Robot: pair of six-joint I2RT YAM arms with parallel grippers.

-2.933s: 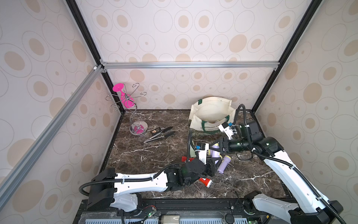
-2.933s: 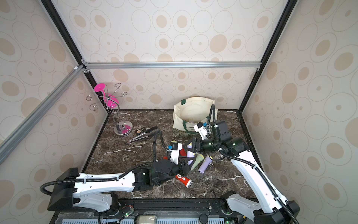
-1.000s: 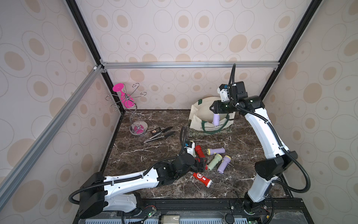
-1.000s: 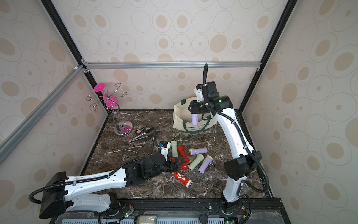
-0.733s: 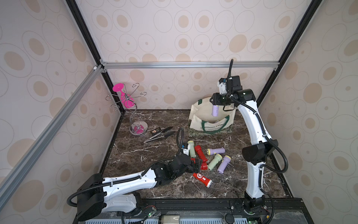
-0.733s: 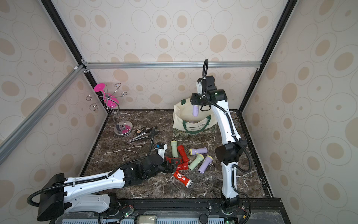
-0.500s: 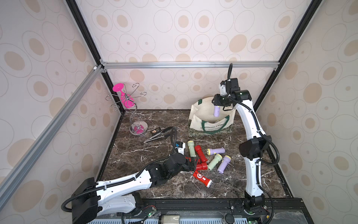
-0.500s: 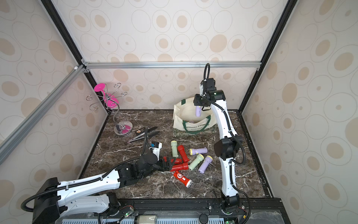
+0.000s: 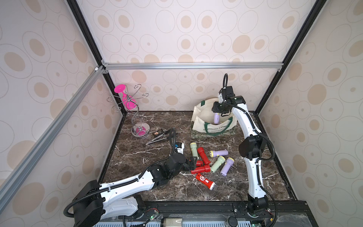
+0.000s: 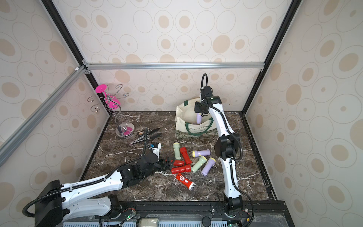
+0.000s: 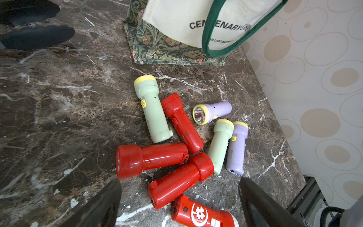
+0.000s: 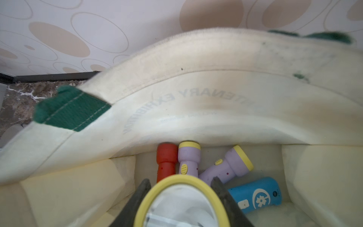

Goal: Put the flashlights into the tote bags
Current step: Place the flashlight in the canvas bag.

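Dark marble tabletop (image 9: 137,157), walls papered in beige circles. Both top views: right gripper (image 9: 216,115) clamped on an upright lilac flashlight (image 9: 216,119) over the open mouth of the tote bag (image 9: 200,121), back right. Only the right wrist view shows the bag's inside: one red, two lilac and one blue flashlight (image 12: 255,194) on its floor. Left wrist view: left gripper (image 11: 179,179) spread wide just above eight loose flashlights (image 11: 151,159) near the bag.
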